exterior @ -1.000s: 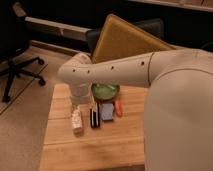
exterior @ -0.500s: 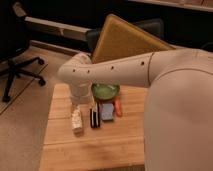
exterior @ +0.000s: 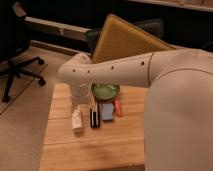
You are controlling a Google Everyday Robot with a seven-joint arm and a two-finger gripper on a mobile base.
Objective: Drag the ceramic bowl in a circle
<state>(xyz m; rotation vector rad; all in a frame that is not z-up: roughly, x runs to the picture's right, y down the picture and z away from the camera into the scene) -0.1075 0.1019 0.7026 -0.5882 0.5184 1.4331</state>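
The green ceramic bowl (exterior: 105,91) sits on the wooden table (exterior: 90,147) near its far edge, partly hidden by my arm. My white arm (exterior: 115,70) reaches in from the right and bends down at the elbow. The gripper (exterior: 85,101) hangs at the end of it, just left of the bowl and well above the table. Most of it is hidden behind the wrist housing.
In front of the bowl lie a row of small things: a pale whitish object (exterior: 76,120), a black one (exterior: 94,118), a blue one (exterior: 107,111) and an orange one (exterior: 118,107). A tan board (exterior: 125,40) leans behind the table. An office chair (exterior: 17,45) stands at left.
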